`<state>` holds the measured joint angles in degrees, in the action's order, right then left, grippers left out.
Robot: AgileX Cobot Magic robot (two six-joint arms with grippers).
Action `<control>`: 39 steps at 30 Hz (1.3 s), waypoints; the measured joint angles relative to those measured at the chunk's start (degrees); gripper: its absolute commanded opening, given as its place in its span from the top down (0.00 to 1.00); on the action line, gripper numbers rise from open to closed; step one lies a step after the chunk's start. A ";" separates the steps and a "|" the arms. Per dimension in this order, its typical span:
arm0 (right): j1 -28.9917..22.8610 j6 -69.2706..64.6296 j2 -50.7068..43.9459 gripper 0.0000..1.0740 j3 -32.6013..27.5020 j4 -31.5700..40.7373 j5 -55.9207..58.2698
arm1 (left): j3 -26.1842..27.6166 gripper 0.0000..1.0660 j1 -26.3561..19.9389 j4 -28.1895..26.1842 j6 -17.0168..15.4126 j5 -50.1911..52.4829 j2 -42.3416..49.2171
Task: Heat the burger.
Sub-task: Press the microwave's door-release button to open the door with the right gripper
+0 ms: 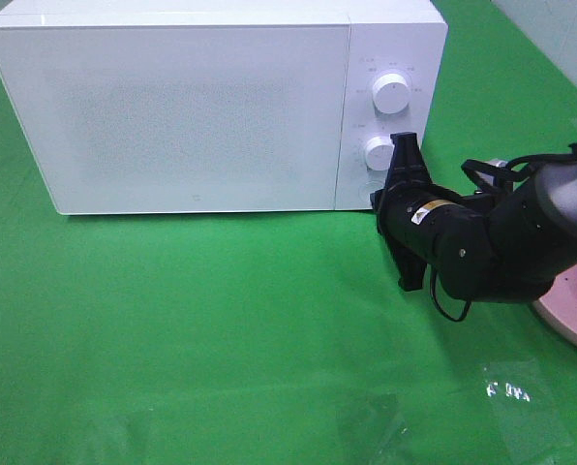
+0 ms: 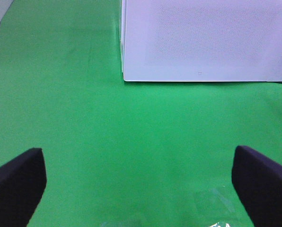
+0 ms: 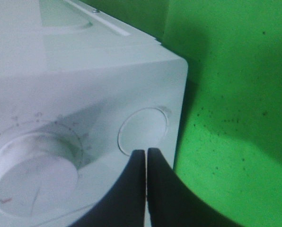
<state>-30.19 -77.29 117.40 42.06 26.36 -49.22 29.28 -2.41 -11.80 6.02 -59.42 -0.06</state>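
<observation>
Right tool (image 3: 145,153) is sitting w/ its fingers pressed together, tips aiming at the lower edge of the round button (image 3: 142,130) at the microwave (image 1: 192,116) front's bottom corner, just beside the lower dial (image 3: 37,172). Main risk: tips are lining up on the button's rim, not its centre, so a push is prob going to skid off the smooth face, either onto the corner edge or toward the dial, turning it w/o meaning to. A hard shove could also be sliding the whole oven back on the green worktop (image 1: 221,339), b/c nothing is bracing it. Door (image 1: 172,111) is showing closed; if it's springing open, it's swinging out over the worktop in front, where the left tool (image 2: 141,182) is hanging high w/ fingers spread wide and holding nothing. Re the burger: it isn't showing in any view, so bun, lettuce etc. can't be described. Where it is, can't tell: the frosted door is hiding the oven's inside, and the picture's edge is cutting off most of the pink disc (image 1: 574,320) at the worktop's right edge.
</observation>
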 measured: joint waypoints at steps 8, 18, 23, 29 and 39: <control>0.17 -0.40 3.61 1.00 3.95 0.52 1.09 | 0.00 0.06 0.00 0.00 0.00 0.00 0.00; 0.17 0.17 6.02 1.00 6.07 2.69 -0.46 | 0.00 0.06 0.00 0.00 0.00 0.00 0.00; 0.17 2.23 6.25 1.00 6.19 3.78 -2.01 | 0.00 0.06 0.00 0.00 0.00 0.00 0.00; 0.23 2.58 6.42 1.00 6.07 3.84 -2.98 | 0.00 0.06 0.00 0.00 0.00 0.00 0.00; 0.00 1.89 6.59 1.00 5.96 6.59 -4.70 | 0.00 0.06 0.00 0.00 0.00 0.00 0.00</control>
<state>-30.19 -75.40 123.99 48.01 32.95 -53.92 29.28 -2.41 -11.80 6.02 -59.42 -0.06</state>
